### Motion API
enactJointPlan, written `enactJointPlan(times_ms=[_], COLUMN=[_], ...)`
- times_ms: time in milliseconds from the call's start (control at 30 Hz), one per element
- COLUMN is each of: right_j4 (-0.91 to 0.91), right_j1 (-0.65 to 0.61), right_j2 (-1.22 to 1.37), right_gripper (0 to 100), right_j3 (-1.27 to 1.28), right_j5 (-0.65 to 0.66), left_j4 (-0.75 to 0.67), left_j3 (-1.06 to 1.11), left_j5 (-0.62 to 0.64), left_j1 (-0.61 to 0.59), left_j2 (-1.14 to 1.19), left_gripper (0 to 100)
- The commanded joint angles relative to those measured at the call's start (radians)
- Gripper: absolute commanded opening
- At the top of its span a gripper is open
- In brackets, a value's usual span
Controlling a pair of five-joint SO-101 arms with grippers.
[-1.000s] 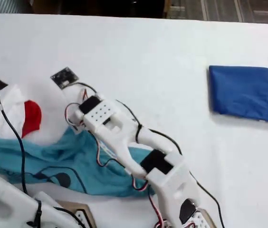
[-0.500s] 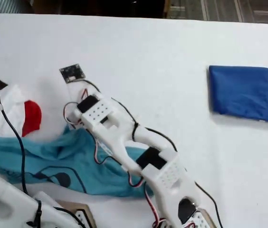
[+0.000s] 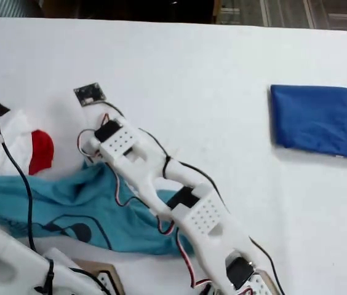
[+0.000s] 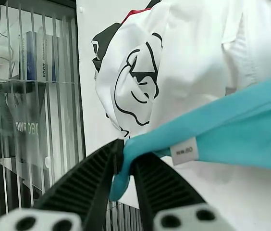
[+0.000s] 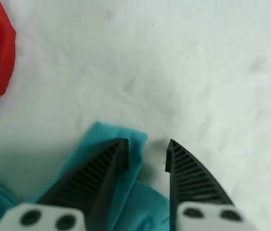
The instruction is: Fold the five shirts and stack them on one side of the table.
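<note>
Toward the near left corner of the white counter [image 3: 210, 67], a rumpled teal cotton shirt with a dark printed motif [image 3: 69, 206] lies stretched out and unfolded. It touches a white shirt with red and black print [image 3: 13, 132] bunched at the left edge. The left arm's fingers [image 4: 92, 178] are pinched tight on one end of the teal shirt, close to its small label. This looks meant to anchor that end so the cloth can be drawn flat. The right arm's fingers [image 5: 102, 168] are narrowly parted at a corner of the same shirt on its far side. One sits over the cloth and the other over bare counter, placed to nip that corner. Whether they already touch the fabric is hard to say. A neatly folded blue shirt [image 3: 321, 120] rests by the right edge, well apart. It is probably the start of the stack, kept out of the working area.
</note>
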Motion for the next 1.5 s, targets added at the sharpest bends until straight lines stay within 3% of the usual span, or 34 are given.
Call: enactJointPlan(times_ms=[0, 233, 500, 1100, 1167, 1233, 1467], right_j4=[0.044, 0.096, 0.102, 0.088, 0.088, 0.087, 0.091], right_j1=[-0.008, -0.005, -0.007, -0.059, -0.059, -0.058, -0.039], right_j2=[-0.004, -0.001, 0.002, 0.116, 0.116, 0.116, 0.105], right_gripper=[1.1, 5.0, 17.9, 15.4, 12.3, 2.2, 2.2], right_j3=[-0.095, -0.169, -0.164, -0.213, -0.229, -0.233, -0.233], right_j5=[-0.002, -0.008, -0.009, -0.057, -0.051, -0.049, 0.032], left_j4=[-0.023, -0.023, -0.023, -0.023, -0.023, -0.023, -0.023], left_j3=[-0.01, -0.01, -0.01, -0.01, -0.01, -0.01, -0.008], left_j5=[-0.011, -0.011, -0.011, -0.011, -0.011, -0.011, -0.011], left_j1=[-0.011, -0.012, -0.011, -0.011, -0.011, -0.011, -0.011], left_j2=[-0.009, -0.009, -0.009, -0.009, -0.009, -0.009, -0.009], left_gripper=[3, 3, 3, 3, 3, 3, 3])
